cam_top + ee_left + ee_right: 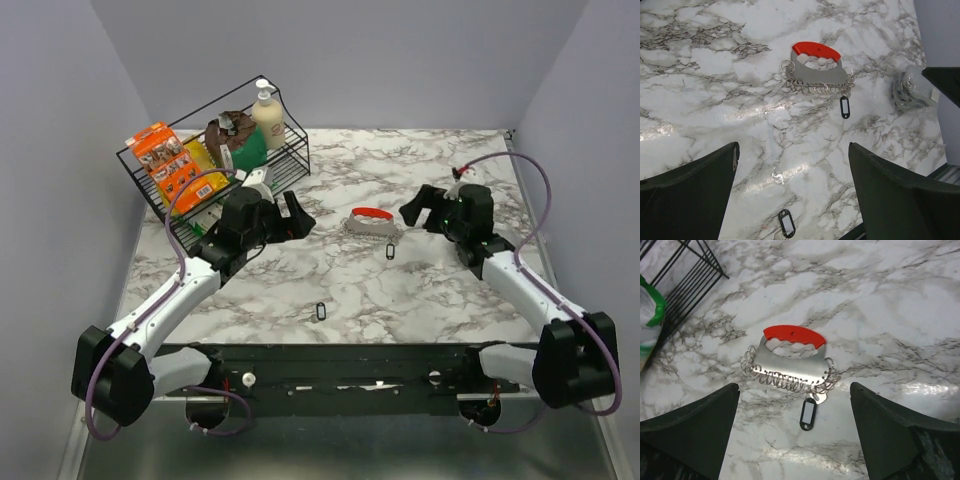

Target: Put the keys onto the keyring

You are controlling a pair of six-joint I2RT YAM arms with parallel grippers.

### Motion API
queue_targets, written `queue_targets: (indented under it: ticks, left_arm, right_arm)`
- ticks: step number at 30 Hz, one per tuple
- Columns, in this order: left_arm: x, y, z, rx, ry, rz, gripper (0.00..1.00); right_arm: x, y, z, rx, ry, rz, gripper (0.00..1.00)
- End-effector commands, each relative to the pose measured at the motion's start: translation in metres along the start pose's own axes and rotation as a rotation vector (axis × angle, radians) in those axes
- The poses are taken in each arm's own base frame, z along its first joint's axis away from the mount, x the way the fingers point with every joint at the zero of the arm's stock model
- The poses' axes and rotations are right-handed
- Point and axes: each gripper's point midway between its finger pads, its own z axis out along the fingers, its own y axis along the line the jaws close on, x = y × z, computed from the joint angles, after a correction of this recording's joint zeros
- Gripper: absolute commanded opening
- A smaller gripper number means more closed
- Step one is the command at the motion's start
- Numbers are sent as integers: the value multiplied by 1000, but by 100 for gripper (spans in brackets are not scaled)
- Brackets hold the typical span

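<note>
The keyring point(371, 224), a silvery plate with a red curved handle and a row of wire rings, lies flat on the marble table point(420, 160) at mid-centre. It also shows in the left wrist view point(817, 75) and the right wrist view point(790, 362). One key point(390, 250), a dark oval tag with a pale centre, lies touching the ring row's right end point(844, 107) point(808, 414). I cannot tell if it is hooked on. The other key point(321, 311) lies alone nearer the front edge point(786, 223). My left gripper point(297, 217) point(793, 150) is open and empty, left of the keyring. My right gripper point(411, 213) point(794, 390) is open and empty, right of it.
A black wire basket point(290, 165) with a soap bottle point(267, 115), snack packs and a green item stands at the back left, just behind my left arm. Its corner shows in the right wrist view point(687, 277). Purple walls close in both sides.
</note>
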Motion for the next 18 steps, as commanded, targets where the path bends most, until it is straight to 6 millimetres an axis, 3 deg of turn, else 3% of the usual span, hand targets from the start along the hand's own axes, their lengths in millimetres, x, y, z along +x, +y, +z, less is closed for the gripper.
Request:
queue_targets:
  ticks: [1, 2, 4, 6, 7, 9, 11, 15, 18]
  left_arm:
    - [-20, -4, -5, -21, -37, 22, 99]
    - [-20, -3, -4, -27, -30, 25, 99]
    - [-16, -3, -4, -17, -19, 28, 99]
    - [-13, -7, -5, 13, -21, 27, 99]
    - [-12, -9, -5, 26, -22, 27, 99]
    - [-11, -10, -7, 40, -29, 22, 99]
    - [-10, -11, -9, 48, -27, 25, 99]
    - [-6, -6, -8, 29, -18, 32, 99]
    - [-2, -4, -6, 21, 0, 29, 99]
  right_arm:
    - [29, 14, 15, 46, 161, -81, 100]
    - [27, 24, 21, 50, 168, -107, 100]
    - [49, 21, 32, 103, 251, -139, 100]
    - [52, 30, 40, 125, 269, -173, 95]
    - [67, 26, 46, 149, 326, -184, 93]
    - [70, 30, 52, 178, 351, -189, 84]
    - [84, 24, 54, 216, 406, -199, 77]
    - [90, 11, 56, 295, 423, -192, 58]
    - [98, 7, 57, 308, 453, -193, 51]
